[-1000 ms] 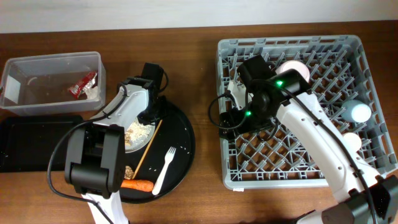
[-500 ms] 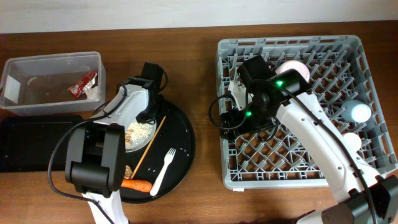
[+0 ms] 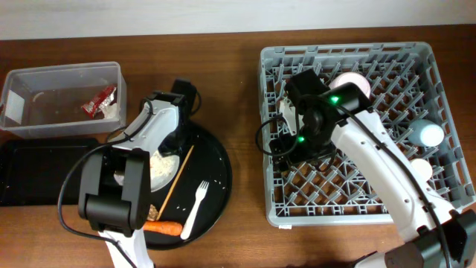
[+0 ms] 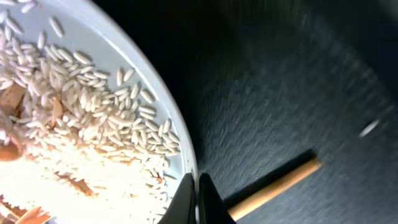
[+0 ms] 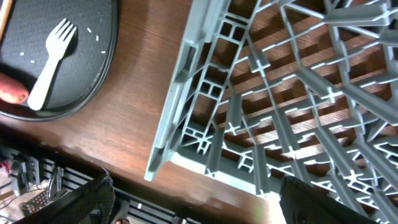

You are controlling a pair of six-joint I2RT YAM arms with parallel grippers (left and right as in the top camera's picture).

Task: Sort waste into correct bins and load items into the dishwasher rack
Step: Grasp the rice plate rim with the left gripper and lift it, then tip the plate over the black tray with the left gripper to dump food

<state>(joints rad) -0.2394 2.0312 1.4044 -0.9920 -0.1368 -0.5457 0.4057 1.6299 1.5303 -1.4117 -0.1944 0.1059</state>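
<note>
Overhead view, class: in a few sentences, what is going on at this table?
The left hand is pinching the rim of the white plate, which carries rice scraps, on the round black tray. The fork, chopstick and carrot lie on that tray. The right hand hangs open and empty over the dishwasher rack, which already holds a bowl, a blue cup and a white cup. The red wrapper is in the clear tub.

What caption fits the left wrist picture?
Left fingers grip the rim of the rice-covered white plate, chopstick beside it on the black tray.
</note>
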